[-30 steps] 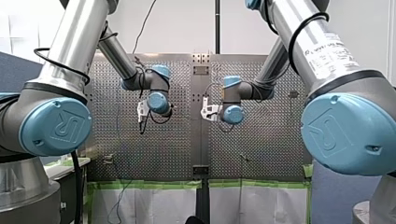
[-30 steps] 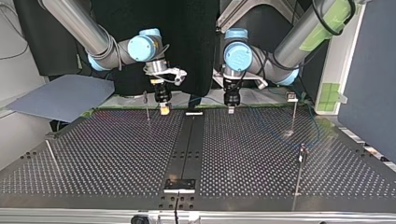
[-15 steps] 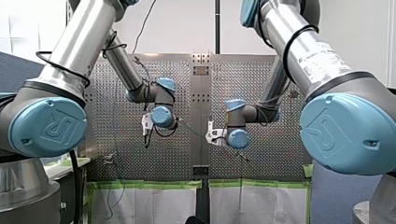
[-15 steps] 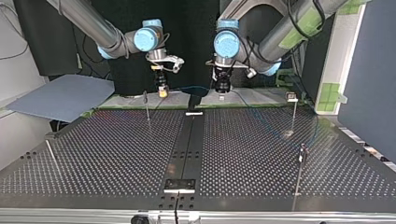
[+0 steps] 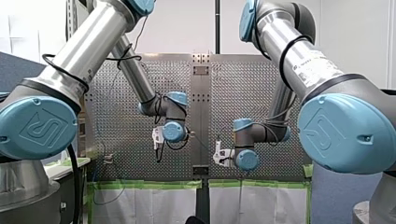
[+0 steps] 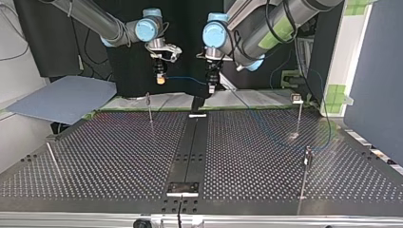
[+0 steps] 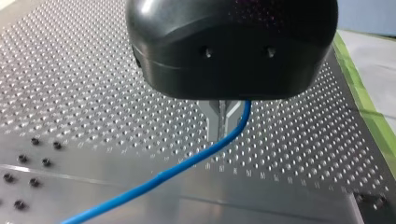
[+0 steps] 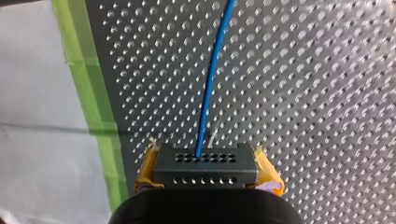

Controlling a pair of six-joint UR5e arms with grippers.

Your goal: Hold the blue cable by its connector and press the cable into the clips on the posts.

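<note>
Matt perforated metal table (image 7: 70, 84), glossy blue cable (image 7: 187, 164)

My left arm (image 5: 93, 44) enters from the left and my right arm (image 5: 299, 56) from the right, their wrists low and near each other over the perforated table (image 5: 121, 116). Green tape (image 5: 144, 185) lines its near edge

front: behind and above the arms (image 5: 84, 51), faces over the counter (image 5: 233, 84), far | top: across the counter, low, faces the arms, far | wrist views: each on its arm's wrist, looks along its jaws, very near | shared: front and top both see arms and counter; wrist views both see the blue cable (image 7: 196, 157)
</note>
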